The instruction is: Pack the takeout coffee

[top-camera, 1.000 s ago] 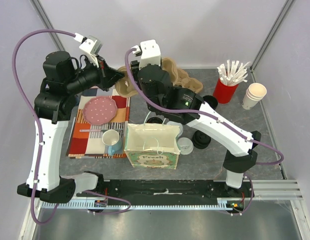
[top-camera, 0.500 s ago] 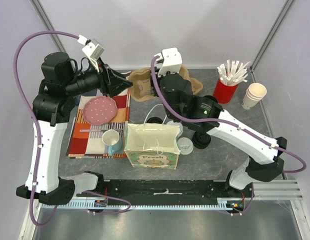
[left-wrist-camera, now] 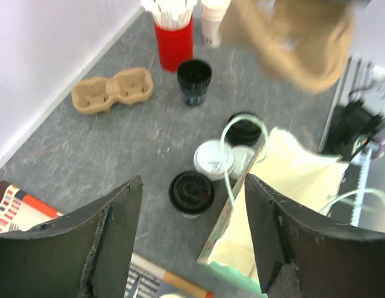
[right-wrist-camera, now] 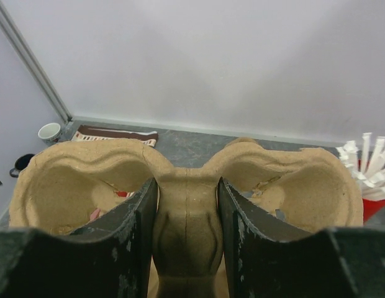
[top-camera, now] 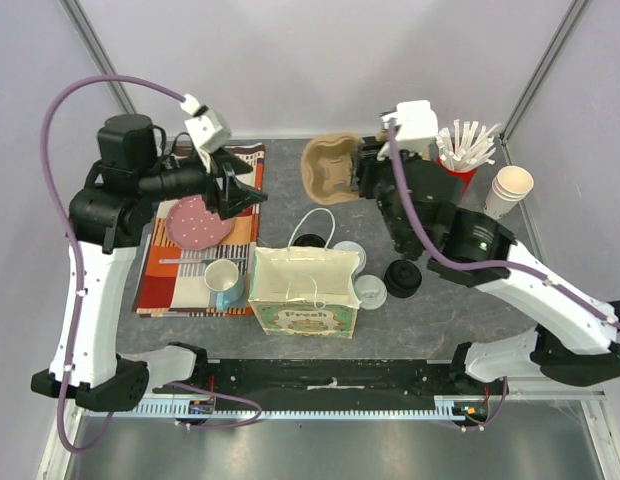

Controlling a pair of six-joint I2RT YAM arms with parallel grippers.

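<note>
Currently my right gripper point(right-wrist-camera: 186, 208) is pinched on the centre bridge of the pulp cup carrier point(right-wrist-camera: 74, 186), held off the table. My left gripper point(top-camera: 248, 192) hangs spread, holding nothing. Loose lids lie just behind the paper bag point(top-camera: 303, 300). I would keep the carrier level and lower it onto bare table beside those lids.

The grey worktop point(top-camera: 290, 205) is carrying a patchwork mat point(top-camera: 155, 285) at its left, and a paper bag point(top-camera: 303, 290) is standing near the front edge. Two white lids are sitting just beside the bag. A pulp carrier point(left-wrist-camera: 112, 92) is lying by the back wall, near a black cup point(left-wrist-camera: 194, 79) and a red cup of straws point(left-wrist-camera: 174, 43). Stacked paper cups point(top-camera: 508, 190) are standing at the far right.
</note>
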